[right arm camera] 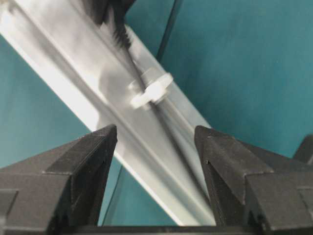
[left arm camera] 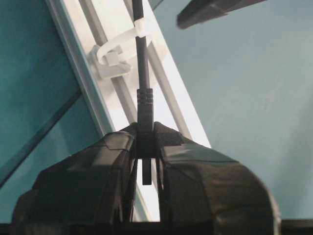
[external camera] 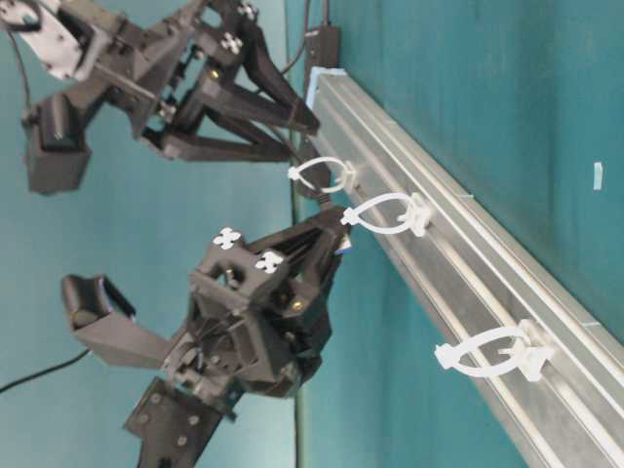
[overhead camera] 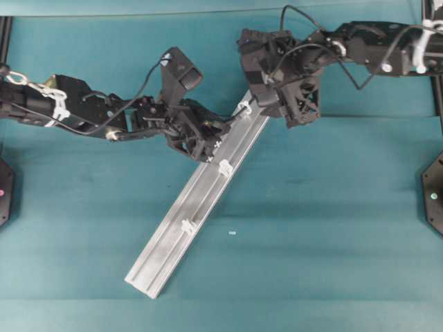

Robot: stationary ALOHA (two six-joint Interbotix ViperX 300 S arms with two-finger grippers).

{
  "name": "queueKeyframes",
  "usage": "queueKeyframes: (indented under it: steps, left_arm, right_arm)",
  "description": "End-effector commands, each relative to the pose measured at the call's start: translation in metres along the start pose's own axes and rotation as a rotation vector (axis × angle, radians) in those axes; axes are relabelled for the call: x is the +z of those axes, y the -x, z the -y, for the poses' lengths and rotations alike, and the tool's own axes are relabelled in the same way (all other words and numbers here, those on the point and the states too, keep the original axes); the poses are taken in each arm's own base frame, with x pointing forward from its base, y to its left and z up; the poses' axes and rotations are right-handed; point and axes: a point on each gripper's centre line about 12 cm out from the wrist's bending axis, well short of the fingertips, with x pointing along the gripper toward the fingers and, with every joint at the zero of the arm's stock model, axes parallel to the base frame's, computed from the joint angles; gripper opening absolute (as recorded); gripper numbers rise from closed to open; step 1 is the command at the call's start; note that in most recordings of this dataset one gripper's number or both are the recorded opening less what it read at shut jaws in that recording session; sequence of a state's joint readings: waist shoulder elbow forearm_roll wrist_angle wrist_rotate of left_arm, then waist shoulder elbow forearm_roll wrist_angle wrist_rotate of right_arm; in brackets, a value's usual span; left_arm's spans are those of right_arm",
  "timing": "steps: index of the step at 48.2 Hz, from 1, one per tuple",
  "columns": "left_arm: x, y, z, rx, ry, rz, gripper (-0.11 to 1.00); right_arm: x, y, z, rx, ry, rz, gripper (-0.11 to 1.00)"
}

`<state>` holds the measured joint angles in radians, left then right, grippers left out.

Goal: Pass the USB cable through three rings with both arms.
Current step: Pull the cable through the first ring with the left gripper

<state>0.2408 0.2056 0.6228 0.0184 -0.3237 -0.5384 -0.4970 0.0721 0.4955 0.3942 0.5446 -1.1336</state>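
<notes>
The silver rail [overhead camera: 181,238] carries three white rings [overhead camera: 243,108], [overhead camera: 225,167], [overhead camera: 187,226]. My left gripper [left arm camera: 145,128] is shut on the plug end of the USB cable [left arm camera: 143,63]. The cable runs up from the jaws through the nearest ring [left arm camera: 139,28]. Seen from table level, this left gripper [external camera: 339,234] sits between the first ring [external camera: 322,175] and the second ring [external camera: 385,214]. My right gripper [right arm camera: 155,133] stands open over the rail, the cable between its fingers, just short of that same ring [right arm camera: 151,88]. From overhead the right gripper [overhead camera: 257,100] hovers at the rail's upper end.
The rail lies diagonally on a teal tabletop [overhead camera: 332,207]. A small white scrap [overhead camera: 232,233] lies right of the rail. The third ring [external camera: 492,356] stands alone on the lower stretch of the rail. The two wrists are close together near the rail's top.
</notes>
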Motion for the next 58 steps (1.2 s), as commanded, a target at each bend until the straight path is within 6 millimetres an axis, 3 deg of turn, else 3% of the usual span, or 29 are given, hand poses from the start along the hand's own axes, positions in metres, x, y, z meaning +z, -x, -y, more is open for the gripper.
queueKeyframes:
  steps: [1,13,37,58]
  left_arm:
    - [0.023,0.016,0.016,-0.044,0.019,0.065,0.09]
    - [0.022,0.026,0.022,-0.035,0.159,0.021,0.09]
    - [0.031,0.043,0.036,-0.073,0.226,0.042,0.09]
    - [0.037,0.043,0.04,-0.084,0.227,0.056,0.09]
  right_arm:
    - [0.004,0.009,0.001,-0.027,-0.012,0.024,0.79]
    - [0.011,0.019,-0.001,-0.048,-0.012,0.05,0.78]
    - [0.046,0.012,-0.02,-0.079,0.068,0.118,0.78]
    - [0.044,-0.009,-0.02,-0.054,0.068,0.09,0.78]
